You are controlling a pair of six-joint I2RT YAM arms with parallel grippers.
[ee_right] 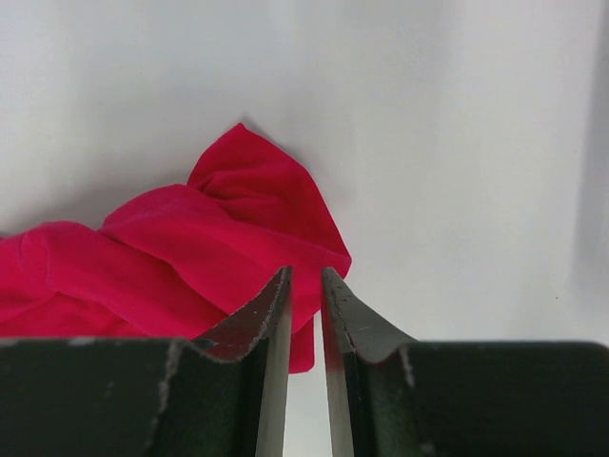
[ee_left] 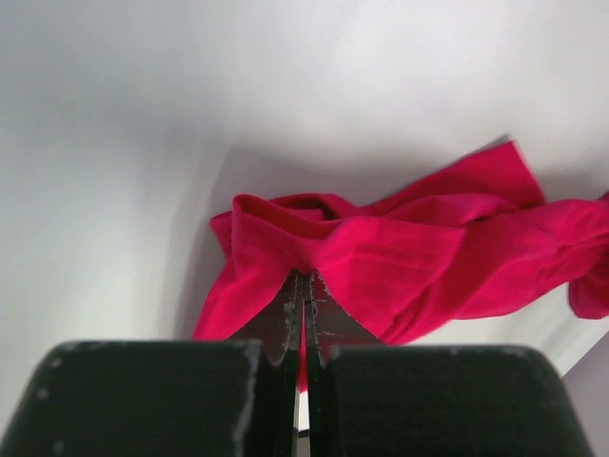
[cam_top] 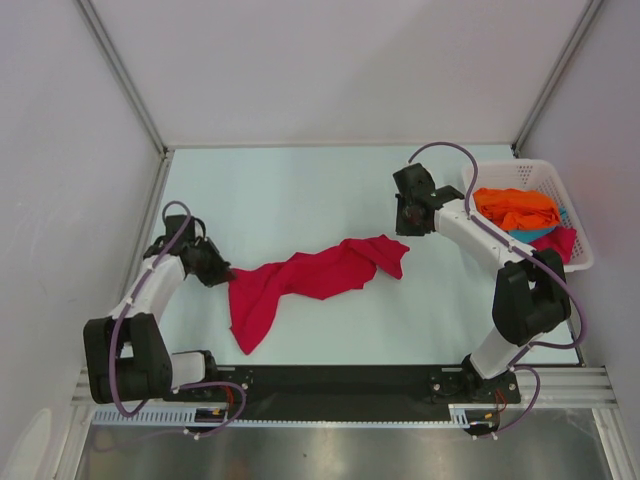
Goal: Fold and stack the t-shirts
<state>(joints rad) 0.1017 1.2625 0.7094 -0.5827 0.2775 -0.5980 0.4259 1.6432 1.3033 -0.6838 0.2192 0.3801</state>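
Observation:
A crimson red t-shirt (cam_top: 310, 275) lies crumpled and stretched out across the middle of the table. My left gripper (cam_top: 222, 272) is shut on its left end; in the left wrist view the closed fingertips (ee_left: 304, 276) pinch a fold of the red cloth (ee_left: 409, 257). My right gripper (cam_top: 405, 225) hovers just beyond the shirt's right end, jaws almost closed and empty; in the right wrist view the gripper (ee_right: 304, 271) shows with the red cloth (ee_right: 190, 248) behind it. An orange t-shirt (cam_top: 515, 208) and a teal one (cam_top: 545, 232) lie in the basket.
A white slatted basket (cam_top: 505, 175) stands at the table's far right, beside the right arm. A further bit of red cloth (cam_top: 560, 243) lies in its near corner. White walls enclose the table on the left, back and right.

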